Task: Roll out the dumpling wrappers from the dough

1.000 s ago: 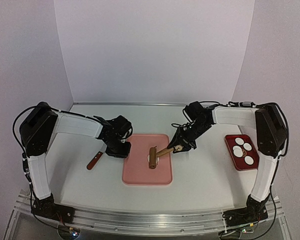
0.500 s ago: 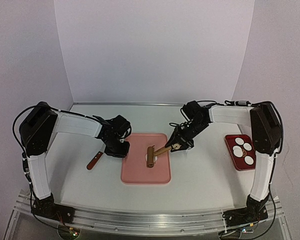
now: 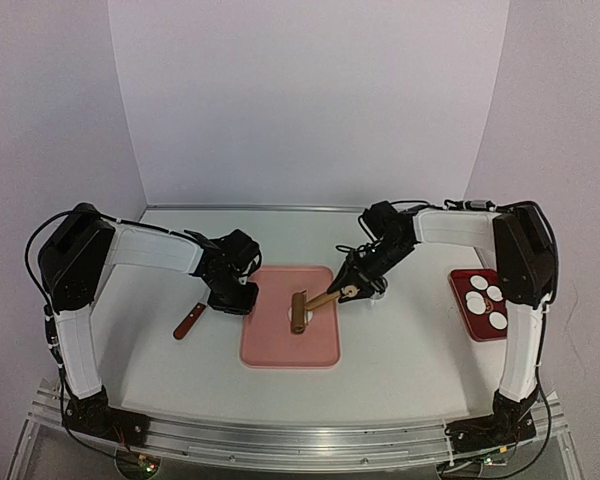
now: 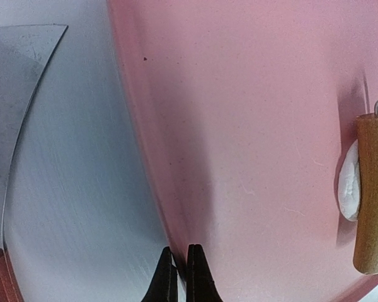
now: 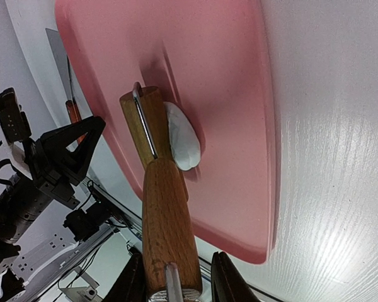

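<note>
- You were in the rolling step: the right gripper [image 5: 175,277] had its jaws closed on the wooden handle of the roller [image 3: 298,312], and the barrel sat on the pink board [image 3: 290,350].
- The dough [image 5: 181,141] lay near the middle of the board as a small, rather thick white lump. It was half under the barrel and bulging out along one side.
- The left gripper [image 4: 181,277] had its jaws closed on the board's left rim, holding it.
- Four dumpling wrappers [image 3: 497,320] lay on the red tray [image 3: 483,328] at the right of the counter, well apart from the board.
- A scraper [image 3: 188,322] lay on the counter left of the board, untouched.
- For the next move, I judge you needed steady downward pressure and back-and-forth passes right across the lump. It looked too thick to cut a disc from.
- You also needed the left tips kept on the edge so the board would not slide.
- Against the frame a second earlier, the roller and the right arm had travelled a little to the left. The board had crept left with them, and the left arm had barely moved.
</note>
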Robot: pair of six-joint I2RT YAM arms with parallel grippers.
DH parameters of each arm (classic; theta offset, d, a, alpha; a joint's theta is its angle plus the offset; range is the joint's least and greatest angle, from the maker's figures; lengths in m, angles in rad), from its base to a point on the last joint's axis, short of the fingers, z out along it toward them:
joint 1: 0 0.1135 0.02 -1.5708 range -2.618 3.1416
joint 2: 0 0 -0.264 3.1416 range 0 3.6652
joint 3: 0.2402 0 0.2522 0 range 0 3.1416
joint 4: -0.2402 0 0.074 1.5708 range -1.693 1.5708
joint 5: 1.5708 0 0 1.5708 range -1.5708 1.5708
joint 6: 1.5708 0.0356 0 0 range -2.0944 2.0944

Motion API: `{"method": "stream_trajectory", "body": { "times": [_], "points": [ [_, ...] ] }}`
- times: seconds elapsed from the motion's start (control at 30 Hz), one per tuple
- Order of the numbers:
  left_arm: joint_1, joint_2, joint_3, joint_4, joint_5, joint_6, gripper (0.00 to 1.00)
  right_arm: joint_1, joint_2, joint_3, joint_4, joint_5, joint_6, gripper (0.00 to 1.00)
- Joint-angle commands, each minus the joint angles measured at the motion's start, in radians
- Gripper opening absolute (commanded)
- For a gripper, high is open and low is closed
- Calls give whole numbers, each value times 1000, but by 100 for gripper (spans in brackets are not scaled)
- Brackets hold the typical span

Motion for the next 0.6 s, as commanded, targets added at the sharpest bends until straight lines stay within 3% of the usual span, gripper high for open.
{"method": "stream_trajectory", "body": {
  "times": [0.0,0.3,0.57],
  "points": [
    [1,-8,2,-13,28,34,0,35,219,-92,-245,624,50,0],
    [1,-14,-7,-22,10,39,0,71,215,-37,-247,632,40,0],
    [15,-49,-32,-39,-32,4,0,77,-112,14,-257,572,-57,0]
  ]
}}
